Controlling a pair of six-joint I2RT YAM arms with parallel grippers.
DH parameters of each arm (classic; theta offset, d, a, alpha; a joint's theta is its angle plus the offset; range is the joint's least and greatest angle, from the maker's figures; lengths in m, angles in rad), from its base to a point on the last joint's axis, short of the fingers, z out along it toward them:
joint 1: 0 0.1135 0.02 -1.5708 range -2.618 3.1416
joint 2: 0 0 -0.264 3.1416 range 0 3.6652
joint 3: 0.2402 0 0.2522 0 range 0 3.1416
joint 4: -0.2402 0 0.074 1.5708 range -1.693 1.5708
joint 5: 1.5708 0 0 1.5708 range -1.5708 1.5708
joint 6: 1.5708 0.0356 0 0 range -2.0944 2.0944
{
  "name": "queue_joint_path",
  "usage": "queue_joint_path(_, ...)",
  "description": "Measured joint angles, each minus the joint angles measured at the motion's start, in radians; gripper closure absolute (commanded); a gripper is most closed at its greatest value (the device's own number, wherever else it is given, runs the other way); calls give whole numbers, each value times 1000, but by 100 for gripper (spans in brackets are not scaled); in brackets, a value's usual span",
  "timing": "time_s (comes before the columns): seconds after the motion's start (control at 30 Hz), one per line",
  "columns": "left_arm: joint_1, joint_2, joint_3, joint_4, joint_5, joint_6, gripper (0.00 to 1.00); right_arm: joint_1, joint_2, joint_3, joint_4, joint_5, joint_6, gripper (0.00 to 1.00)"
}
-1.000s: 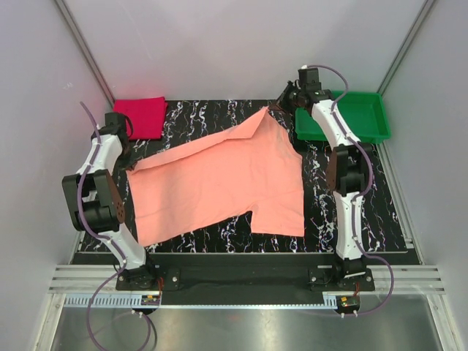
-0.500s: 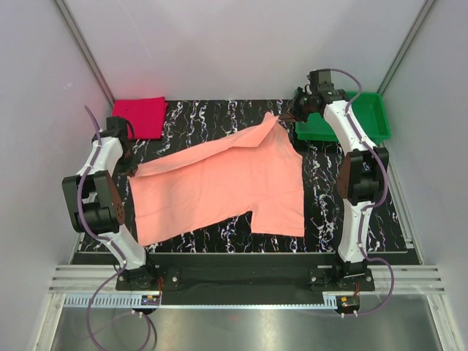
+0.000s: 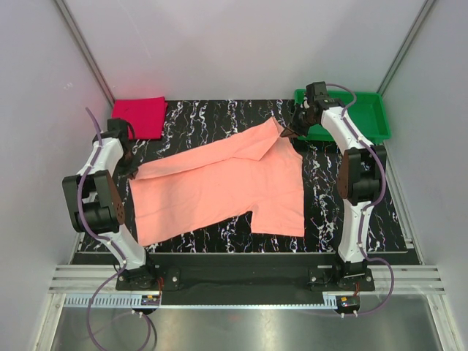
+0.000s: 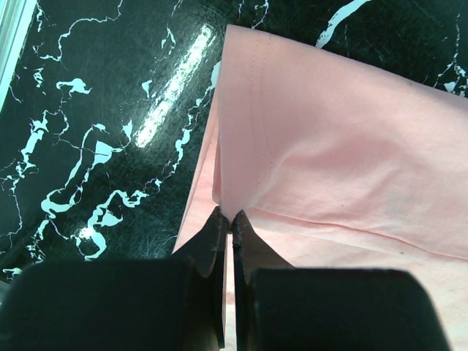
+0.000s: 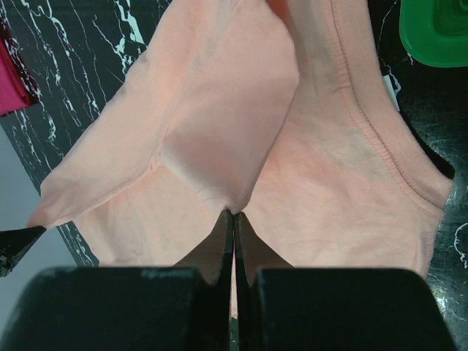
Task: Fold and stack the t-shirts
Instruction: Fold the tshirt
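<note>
A salmon-pink t-shirt (image 3: pixel 227 183) lies spread across the black marbled table, its back edge lifted and stretched between both arms. My left gripper (image 3: pixel 131 170) is shut on the shirt's left corner, the cloth (image 4: pixel 322 146) pinched at its tips (image 4: pixel 232 216). My right gripper (image 3: pixel 285 131) is shut on the far right corner, where a fold of pink cloth (image 5: pixel 219 139) hangs from the tips (image 5: pixel 233 212). A magenta-red t-shirt (image 3: pixel 139 115) lies folded at the back left corner, apart from both grippers.
A green plastic tray (image 3: pixel 365 117) stands at the back right, just behind the right wrist. White walls close in on the left, back and right. The black marbled table (image 3: pixel 212 113) shows between the two shirts.
The right gripper has carried its pinched corner of the pink shirt to the right and toward the front, laying the raised flap lower. The left gripper has held its place.
</note>
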Motion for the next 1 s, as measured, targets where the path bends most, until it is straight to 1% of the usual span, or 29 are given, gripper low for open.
queue_joint_path(0.53,0,17,-72,3,-11,-4,99,0,0,0,-8,15,-24,100)
queue_joint_path(0.63,0,21,-82,4,-11,-8,92,0,0,0,-12,17,-24,100)
queue_joint_path(0.67,1,21,-85,7,-12,-9,89,0,0,0,-14,17,-24,100)
queue_joint_path(0.77,5,21,-88,9,-19,-12,87,0,0,0,-24,20,-27,100)
queue_joint_path(0.83,10,21,-88,7,-34,-18,72,0,0,0,-39,24,-32,98)
queue_joint_path(0.87,12,21,-89,5,-43,-22,56,0,0,0,-45,24,-36,96)
queue_joint_path(0.9,15,21,-90,1,-54,-28,47,0,0,0,-52,24,-40,93)
queue_joint_path(0.93,18,20,-93,-2,-65,-43,40,0,0,0,-62,24,-48,86)
queue_joint_path(1.0,24,12,-100,-14,-82,-73,33,3,0,0,-77,28,-66,77)
